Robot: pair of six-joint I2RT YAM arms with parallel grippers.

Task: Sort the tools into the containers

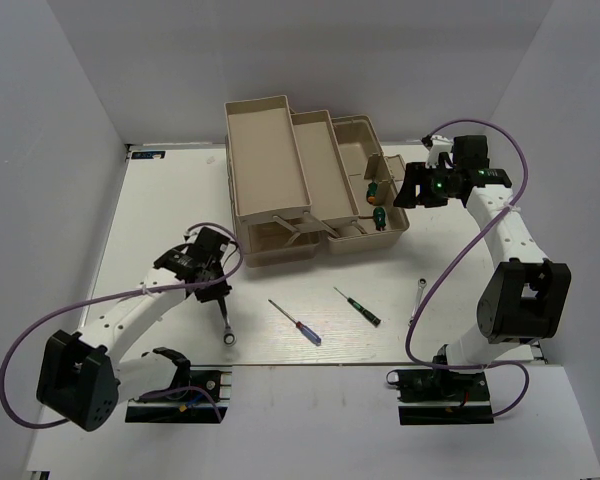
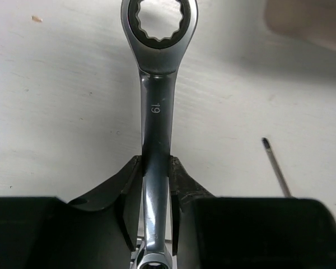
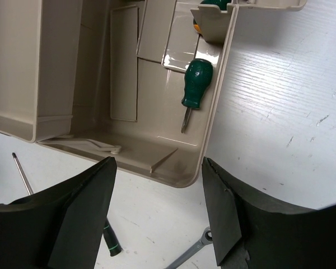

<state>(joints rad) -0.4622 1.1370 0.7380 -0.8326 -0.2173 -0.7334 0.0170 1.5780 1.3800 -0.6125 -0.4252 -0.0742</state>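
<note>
Lower left: left gripper [image 2: 155,168] pinches long wrench [image 2: 157,106]. Upper right: right gripper [image 3: 158,165] spread over toolbox [image 3: 173,178], stubby green screwdriver [image 3: 196,84] inside. Red-and-blue screwdriver [image 1: 296,322] and thin green screwdriver [image 1: 357,306] lie between.

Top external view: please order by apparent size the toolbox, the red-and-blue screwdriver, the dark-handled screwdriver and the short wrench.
1. toolbox, largest.
2. red-and-blue screwdriver and dark-handled screwdriver: they look alike in length, so unranked.
3. short wrench, smallest.
</note>
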